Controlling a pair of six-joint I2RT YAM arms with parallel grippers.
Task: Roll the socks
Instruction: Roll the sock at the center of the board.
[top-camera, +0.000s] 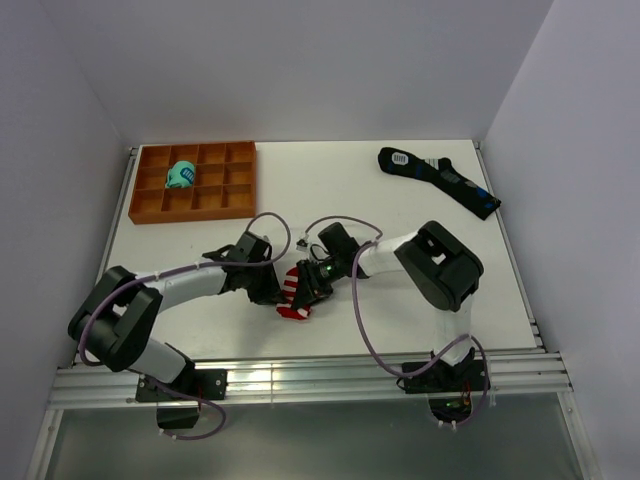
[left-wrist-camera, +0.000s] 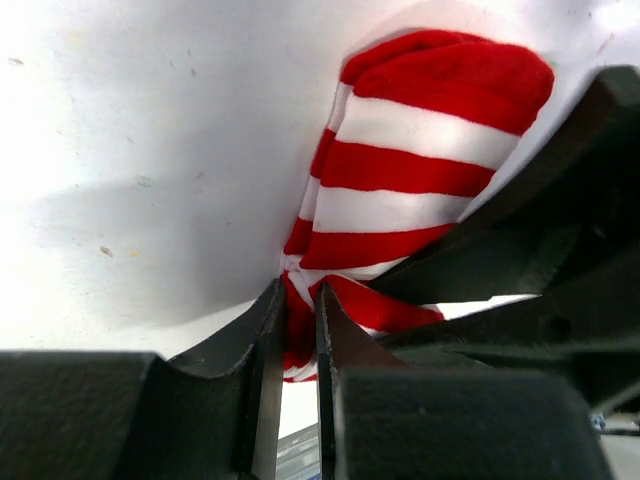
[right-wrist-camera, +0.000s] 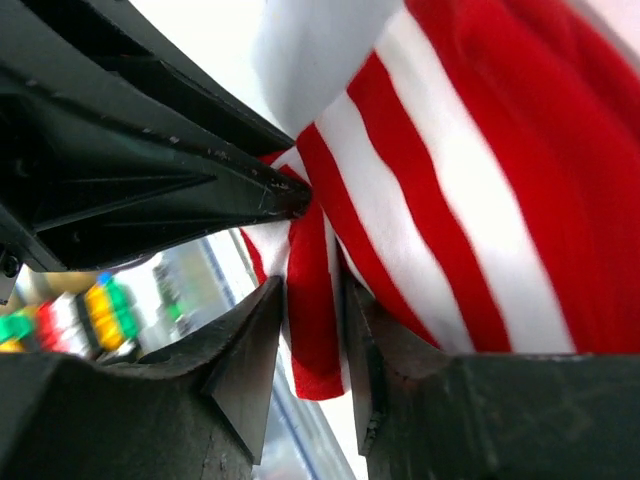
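Left gripper: closed on a fold of the socks; you see red fabric pinched in the narrow slit between its fingers.
Right gripper: jaws part way apart, with a red-and-white fold hanging between them; you cannot tell whether they press on it.
Meeting point: both grippers come at the same gathered end of the fabric from opposite sides, and their fingertips nearly touch.
Socks, place: on the table, left of centre and towards the near edge, between the two grippers.
Tray: orange, with compartments, at the far left corner, well apart from the socks.
Teal bundle: in one compartment in the left half of the tray.
Black sock: lying flat at the far right, with blue patches and a white label, well apart from both grippers.
In the way: each gripper crowds the other at the pinch, and the right arm's cable loops just beyond it.
Socks, long axis: from above you see it run roughly far to near, slightly slanted.
Socks, pointing: a solid red end lies towards the near edge; in the left wrist view a red end points away from the fingers, with the stripes running across the length.
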